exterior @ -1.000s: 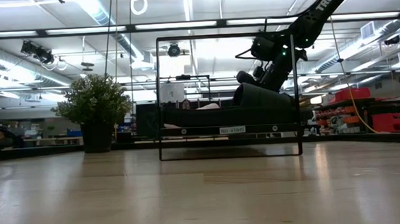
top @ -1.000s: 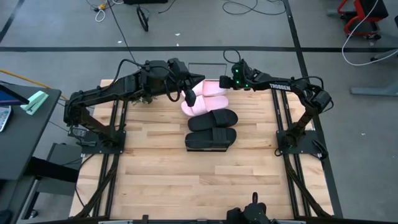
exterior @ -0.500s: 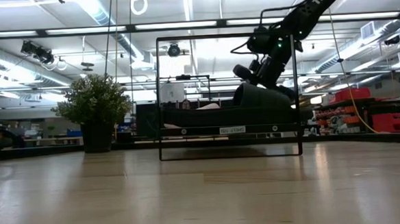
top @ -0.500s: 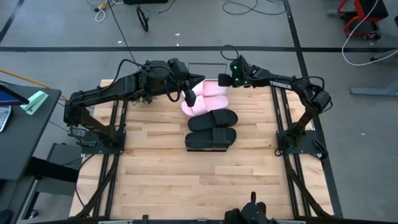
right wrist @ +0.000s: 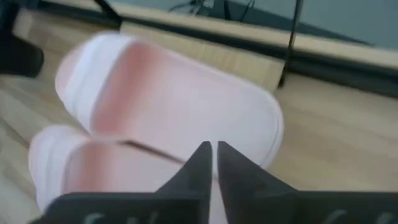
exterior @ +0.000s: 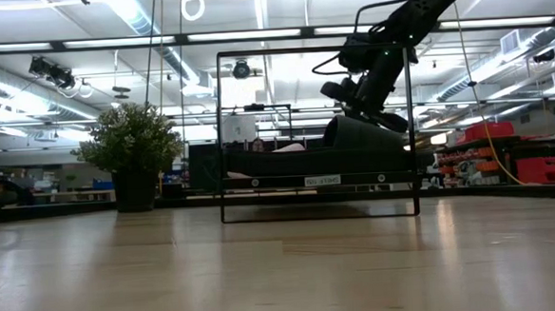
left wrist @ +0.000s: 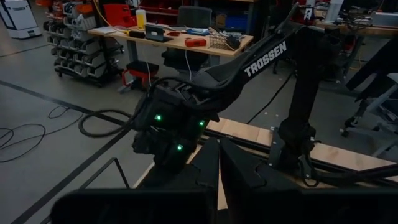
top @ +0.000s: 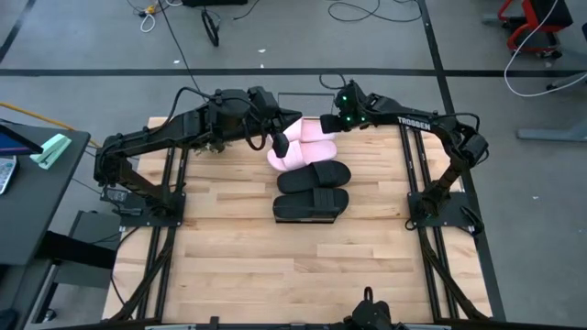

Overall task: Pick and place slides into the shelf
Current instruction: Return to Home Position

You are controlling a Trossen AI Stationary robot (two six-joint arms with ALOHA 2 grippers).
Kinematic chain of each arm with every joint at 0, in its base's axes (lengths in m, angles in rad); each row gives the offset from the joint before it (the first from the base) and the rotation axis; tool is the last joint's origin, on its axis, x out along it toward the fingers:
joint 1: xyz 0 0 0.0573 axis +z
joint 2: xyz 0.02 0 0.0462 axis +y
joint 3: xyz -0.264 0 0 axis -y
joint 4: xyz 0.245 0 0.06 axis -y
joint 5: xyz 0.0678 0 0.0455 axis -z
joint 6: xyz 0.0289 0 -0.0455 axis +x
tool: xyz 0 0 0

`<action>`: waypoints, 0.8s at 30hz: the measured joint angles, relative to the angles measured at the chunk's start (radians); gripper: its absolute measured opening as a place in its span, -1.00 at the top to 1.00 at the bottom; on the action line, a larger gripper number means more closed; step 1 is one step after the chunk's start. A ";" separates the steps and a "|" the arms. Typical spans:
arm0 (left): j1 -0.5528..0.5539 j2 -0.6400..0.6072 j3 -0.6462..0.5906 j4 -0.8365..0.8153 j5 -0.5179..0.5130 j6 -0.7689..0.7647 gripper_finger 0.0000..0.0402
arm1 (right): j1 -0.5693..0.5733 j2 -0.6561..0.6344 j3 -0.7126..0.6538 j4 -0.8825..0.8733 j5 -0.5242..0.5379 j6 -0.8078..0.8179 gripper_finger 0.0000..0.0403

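All four slides lie in one row on the shelf point(exterior: 221, 130), which stands on the table point(top: 229, 257) and, seen from above, runs from the tabletop's middle toward 12 o'clock. The two black slides point(top: 314, 176) lie side by side nearer the middle. The two pink slides point(top: 301, 152) are packed close against them on the 12 o'clock side. My right gripper point(top: 330, 120) hangs at about 1 o'clock of the farther pink slide, over its edge. From table height it shows raised clear above the row, touching nothing. Its fingers point(right wrist: 196, 168) are pressed together with only a hairline between the tips, and they hold nothing; past them I look down on both pink slides. My left gripper point(top: 278, 141) hangs high above the 9 o'clock end of the farther pink slide. It does not touch the slide. Its fingers point(left wrist: 205, 171) are also drawn together to a thin slit and are empty. Beyond them I see my right arm's wrist with its green lights.
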 joint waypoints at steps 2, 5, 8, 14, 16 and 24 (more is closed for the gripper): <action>0.000 0.000 0.000 0.000 0.000 0.000 0.94 | 0.009 0.000 0.000 -0.028 -0.001 -0.006 0.94; 0.000 0.000 0.000 0.000 0.000 0.001 0.96 | 0.030 0.000 0.000 -0.082 0.002 -0.039 0.96; 0.000 0.000 0.000 0.000 0.000 0.001 0.96 | 0.051 0.000 0.000 -0.138 0.014 -0.070 0.90; 0.000 0.000 0.000 -0.017 0.000 0.048 0.89 | 0.104 -0.042 0.000 -0.213 0.005 -0.142 0.97; 0.000 0.000 0.000 -0.029 0.000 0.074 0.92 | 0.133 -0.092 0.000 -0.231 0.010 -0.180 0.98; 0.018 -0.002 -0.030 -0.006 0.084 0.078 0.96 | 0.263 -0.369 0.000 -0.367 0.094 -0.255 0.98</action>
